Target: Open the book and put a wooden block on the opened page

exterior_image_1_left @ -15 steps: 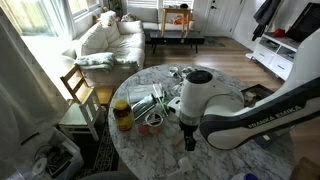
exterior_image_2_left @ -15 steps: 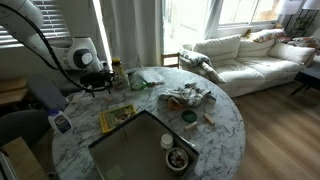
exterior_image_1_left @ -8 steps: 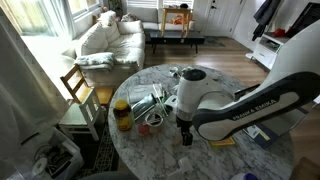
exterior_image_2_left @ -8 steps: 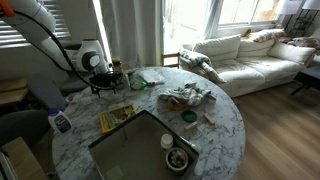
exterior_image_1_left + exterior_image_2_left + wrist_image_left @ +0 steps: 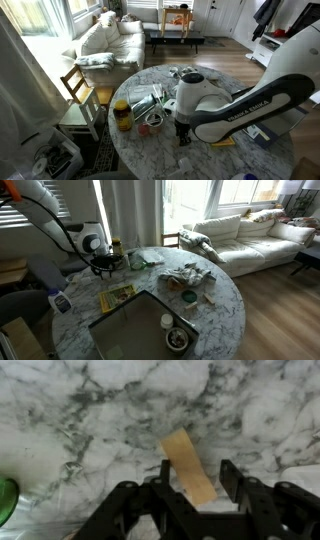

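In my wrist view my fingers (image 5: 233, 478) stand spread around the wooden block (image 5: 188, 465) on the marble tabletop (image 5: 80, 410); only an exterior view shows the book (image 5: 117, 296)

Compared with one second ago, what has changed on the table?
The gripper shifted a little inward over the table, and its open jaws now straddle the wooden block. Nothing was gripped or released. The book stayed closed in its place.
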### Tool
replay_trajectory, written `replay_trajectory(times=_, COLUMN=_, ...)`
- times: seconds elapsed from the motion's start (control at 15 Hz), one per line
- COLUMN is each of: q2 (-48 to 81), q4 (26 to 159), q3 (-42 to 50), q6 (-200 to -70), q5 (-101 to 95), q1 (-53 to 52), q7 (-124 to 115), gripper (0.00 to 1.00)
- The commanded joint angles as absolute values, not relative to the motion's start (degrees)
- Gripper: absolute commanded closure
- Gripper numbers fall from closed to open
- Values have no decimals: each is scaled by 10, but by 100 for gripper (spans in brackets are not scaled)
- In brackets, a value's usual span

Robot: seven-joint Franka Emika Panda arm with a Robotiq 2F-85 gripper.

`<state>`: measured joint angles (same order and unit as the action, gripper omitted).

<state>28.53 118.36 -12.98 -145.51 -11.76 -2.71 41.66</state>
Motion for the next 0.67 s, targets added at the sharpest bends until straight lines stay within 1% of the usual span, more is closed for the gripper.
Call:
replay_trajectory(times=0.0, q2=288, q4=1189, q3=-135, q6=-1467, q5=-104, q1=-16, q7=437, gripper=78)
replay_trajectory(times=0.13, q2=285, q4=1192, q3=-131, q6=-1467, q5=-107, q1=-16, q7=433, gripper=94)
replay_trajectory(times=0.27, q2=281, q4=1196, q3=-129, q6=-1468, q5=-108, q1=-16, q7=431, gripper=95)
replay_trajectory(times=0.33, q2=281, q4=1197, q3=-130, q6=-1469, q5=-107, q1=-15, q7=433, gripper=99)
replay_trajectory(times=0.4, q2=279, q4=1197, q3=-130, q6=-1468, q5=-107, q1=-15, q7=433, gripper=96)
replay_trajectory(times=0.47, q2=275, q4=1198, q3=-131, q6=-1468, q5=-107, q1=-14, q7=435, gripper=100)
replay_trajectory(times=0.53, q2=272, q4=1200, q3=-131, q6=-1467, q5=-107, q1=-15, q7=435, gripper=100)
replay_trajectory(times=0.6, q2=273, q4=1201, q3=-132, q6=-1469, q5=-105, q1=-14, q7=435, gripper=67)
